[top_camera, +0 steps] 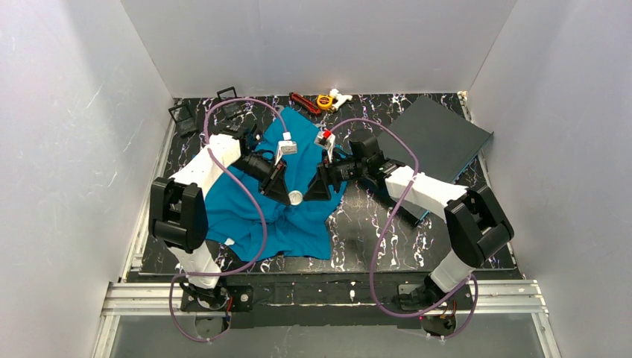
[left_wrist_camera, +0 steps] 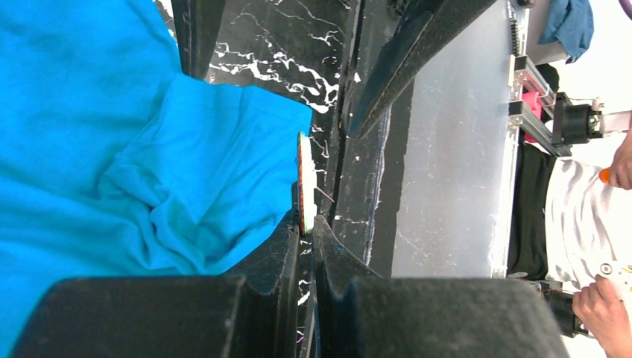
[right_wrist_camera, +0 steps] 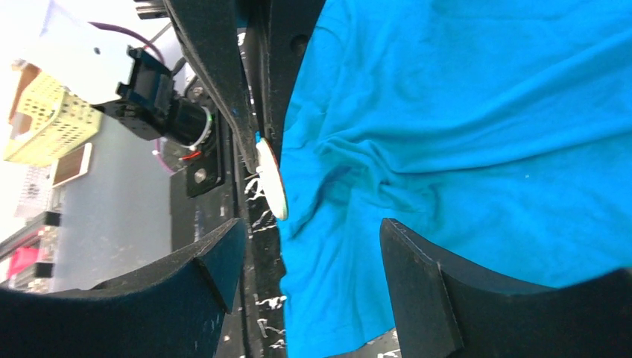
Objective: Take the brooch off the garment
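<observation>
The garment [top_camera: 253,212], a teal-blue T-shirt, lies crumpled on the black marbled table [top_camera: 373,224] between the two arms. The brooch [top_camera: 296,197] is a small round white disc between the two grippers. In the left wrist view it shows edge-on [left_wrist_camera: 304,179], and my left gripper [left_wrist_camera: 307,224] is shut on its lower rim, well above the garment [left_wrist_camera: 112,149]. It is no longer pinned to the cloth. My right gripper [right_wrist_camera: 313,231] stands open, facing the brooch [right_wrist_camera: 273,179], with nothing between its fingers.
A flat dark grey board [top_camera: 440,138] lies at the back right. Small red, yellow and white tools [top_camera: 328,101] sit along the back edge, and black frames [top_camera: 182,115] at the back left. White walls enclose the table on three sides.
</observation>
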You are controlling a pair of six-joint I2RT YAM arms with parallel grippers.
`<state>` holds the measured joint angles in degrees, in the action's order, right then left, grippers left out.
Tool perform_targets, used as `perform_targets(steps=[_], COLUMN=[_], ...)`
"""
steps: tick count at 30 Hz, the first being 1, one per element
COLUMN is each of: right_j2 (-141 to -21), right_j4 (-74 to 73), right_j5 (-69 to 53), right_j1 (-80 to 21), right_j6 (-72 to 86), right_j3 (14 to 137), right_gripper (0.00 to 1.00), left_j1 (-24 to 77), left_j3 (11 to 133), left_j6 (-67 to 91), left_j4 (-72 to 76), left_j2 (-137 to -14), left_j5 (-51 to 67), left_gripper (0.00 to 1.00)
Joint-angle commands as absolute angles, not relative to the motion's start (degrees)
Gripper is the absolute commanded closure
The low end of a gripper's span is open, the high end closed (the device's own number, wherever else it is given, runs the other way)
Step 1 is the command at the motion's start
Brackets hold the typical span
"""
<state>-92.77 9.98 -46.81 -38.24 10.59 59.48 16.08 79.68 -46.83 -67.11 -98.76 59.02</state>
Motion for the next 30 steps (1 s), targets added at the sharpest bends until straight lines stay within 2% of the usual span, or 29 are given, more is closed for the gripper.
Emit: perform_targets(steps=[1, 7, 13, 21, 25, 29, 30], right_j2=[-90.04, -89.57, -89.82, -89.9, -90.14, -90.17, -90.2], right_j4=[9.26, 12.77, 17.84, 24.15, 25.87, 26.19, 26.24], right_j5=[-51.9, -53.97, -55.11, -56.84, -57.26, -57.8, -58.01], right_j1=[-38.05, -38.38, -38.8, -38.9, -39.26, -39.43, -39.39], right_j6=[13.91, 16.48, 19.7, 24.08, 25.22, 25.36, 25.49], right_j3=[61.08, 58.93, 56.97, 55.42, 55.03, 54.9, 54.88], right_gripper=[0.27, 0.42, 0.62, 0.72, 0.81, 0.98, 0.99], left_j1=[17.91, 18.32, 18.29, 18.29, 18.29, 18.32, 18.32], left_j3=[80.11, 79.54, 79.68, 79.64, 79.79, 79.9, 79.81], left_j6=[-46.07, -44.77, -43.82, -43.68, -43.48, -43.01, -42.78], left_j4=[-69.01, -67.59, -66.98, -66.89, -66.8, -66.28, -65.84], left_j2=[-96.7, -95.48, -94.82, -95.08, -95.14, -95.26, -95.13], left_j5=[63.75, 64.24, 64.95, 65.21, 65.24, 65.3, 65.24], left_gripper=[1.0, 1.0, 1.0, 1.0, 1.0, 1.0, 1.0])
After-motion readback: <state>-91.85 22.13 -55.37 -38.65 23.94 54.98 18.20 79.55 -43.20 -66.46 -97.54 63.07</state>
